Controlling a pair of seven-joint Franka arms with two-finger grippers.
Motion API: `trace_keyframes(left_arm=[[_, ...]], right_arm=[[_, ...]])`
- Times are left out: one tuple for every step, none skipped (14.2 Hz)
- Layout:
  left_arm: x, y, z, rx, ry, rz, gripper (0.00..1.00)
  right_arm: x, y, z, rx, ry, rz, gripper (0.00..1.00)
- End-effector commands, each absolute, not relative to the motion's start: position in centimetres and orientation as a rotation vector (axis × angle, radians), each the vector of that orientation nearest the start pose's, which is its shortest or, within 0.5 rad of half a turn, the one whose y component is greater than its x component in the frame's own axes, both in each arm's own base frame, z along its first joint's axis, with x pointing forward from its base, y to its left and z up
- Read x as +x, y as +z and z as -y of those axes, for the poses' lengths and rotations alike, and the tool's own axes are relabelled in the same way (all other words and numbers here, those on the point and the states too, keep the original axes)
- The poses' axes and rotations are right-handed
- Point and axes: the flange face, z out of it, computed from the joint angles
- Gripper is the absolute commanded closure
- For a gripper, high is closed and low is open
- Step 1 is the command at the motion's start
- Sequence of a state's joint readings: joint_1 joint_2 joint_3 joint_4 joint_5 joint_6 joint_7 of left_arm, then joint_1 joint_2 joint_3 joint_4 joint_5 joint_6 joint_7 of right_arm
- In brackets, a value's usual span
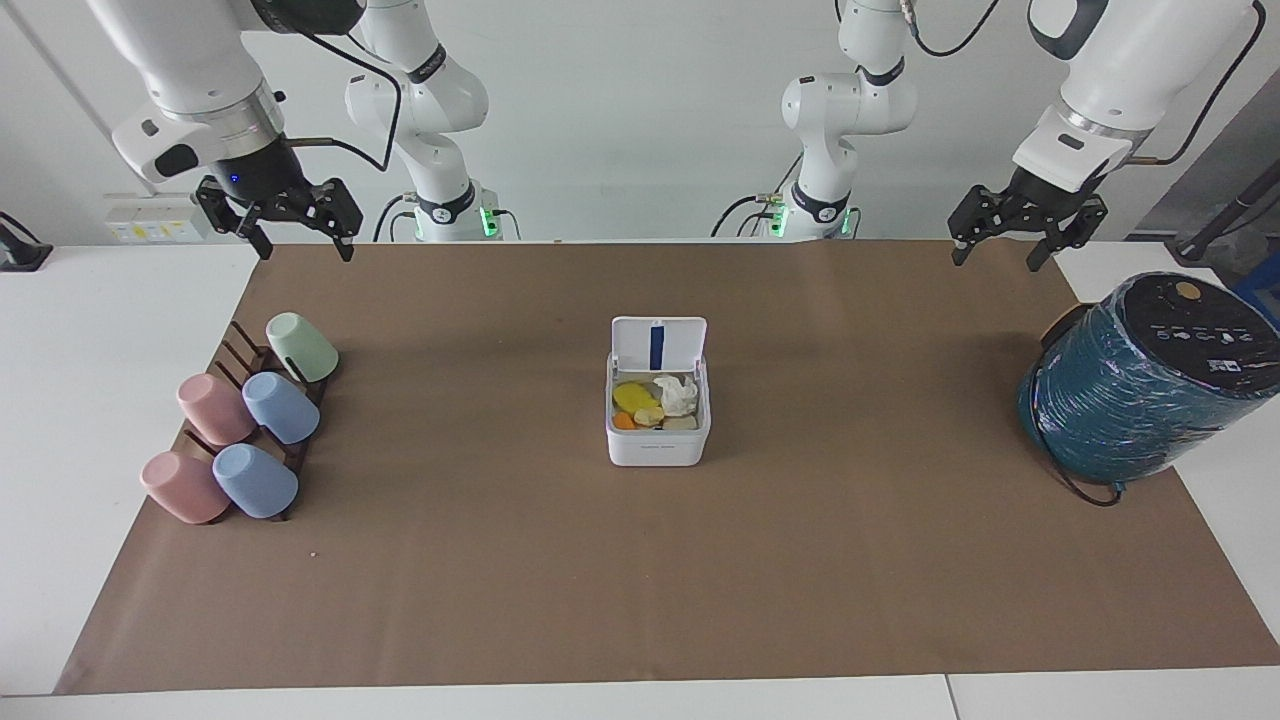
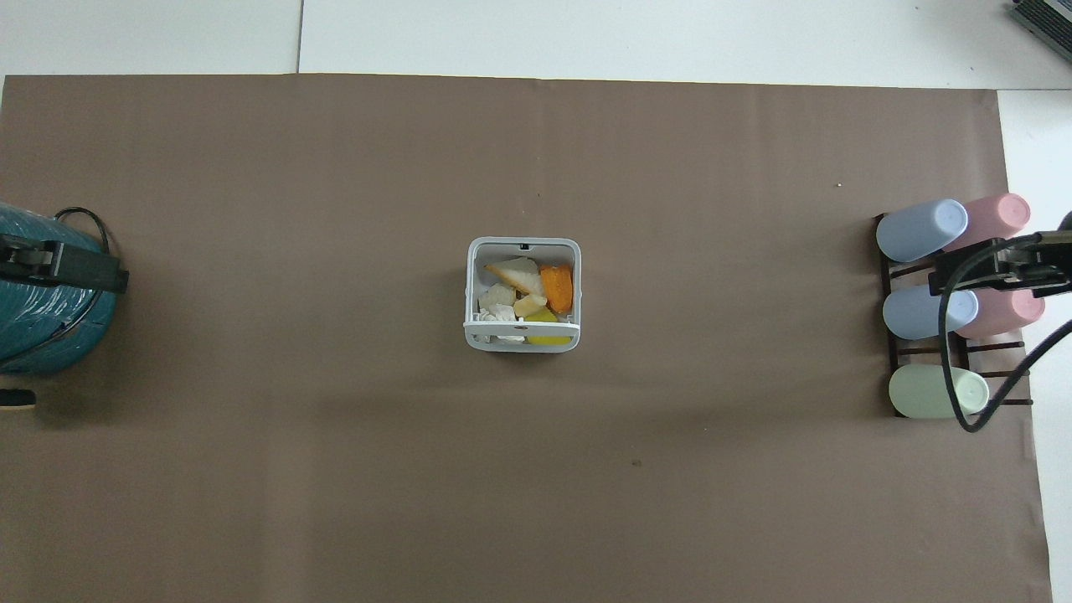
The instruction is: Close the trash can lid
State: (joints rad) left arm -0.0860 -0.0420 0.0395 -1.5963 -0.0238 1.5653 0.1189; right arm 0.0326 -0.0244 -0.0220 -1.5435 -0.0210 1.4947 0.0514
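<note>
White trash can [image 1: 657, 445]; its lid [image 1: 658, 345] shows a blue stripe. Brown bench [image 1: 640, 600]; pink, blue, green cups [image 1: 245, 425].

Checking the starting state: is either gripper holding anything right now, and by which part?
Nothing is held. The left gripper and right gripper hang open in the air, apart from the trash can.

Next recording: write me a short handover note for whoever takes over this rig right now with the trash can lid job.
Left gripper: open, empty, raised by the large teal wrapped cylinder, waiting.
Right gripper: open, empty, raised near the rack of pastel cups, waiting.
Small white square plastic trash can: mid-table, holding food scraps and crumpled paper.
Flat white hinged lid: standing open at the can's edge nearer the robots, blue stripe showing.
Done: nothing.
Left: swing the lid down shut.
</note>
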Motion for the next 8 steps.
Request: trace_keyframes(left_arm=[[53.2, 63.5, 2.6, -3.134, -0.024, -0.255, 0.0], [53.2, 63.5, 2.5, -3.135, -0.027, -0.246, 0.0], [53.2, 63.7, 3.0, -3.133, -0.043, -0.27, 0.0], [53.3, 63.7, 3.1, -3.133, -0.043, -0.263, 0.0], [53.2, 63.8, 3.1, -3.133, -0.043, -0.265, 0.0], [53.2, 63.7, 3.1, -3.133, -0.041, -0.267, 0.0], [53.2, 63.7, 3.3, -3.134, -0.043, -0.258, 0.0], [53.2, 63.6, 4.1, -3.131, -0.043, -0.282, 0.0]], right_arm=[[53.4, 64.6, -0.1, -3.14, 0.048, -0.043, 0.0], [53.4, 64.6, -0.1, -3.14, 0.048, -0.043, 0.0], [53.4, 64.6, -0.1, -3.14, 0.048, -0.043, 0.0], [53.4, 64.6, -0.1, -3.14, 0.048, -0.041, 0.0], [53.4, 64.6, -0.1, -3.14, 0.048, -0.041, 0.0], [53.4, 64.6, -0.1, -3.14, 0.048, -0.043, 0.0], [53.4, 64.6, -0.1, -3.14, 0.048, -0.043, 0.0], [53.4, 64.6, -0.1, -3.14, 0.048, -0.041, 0.0]])
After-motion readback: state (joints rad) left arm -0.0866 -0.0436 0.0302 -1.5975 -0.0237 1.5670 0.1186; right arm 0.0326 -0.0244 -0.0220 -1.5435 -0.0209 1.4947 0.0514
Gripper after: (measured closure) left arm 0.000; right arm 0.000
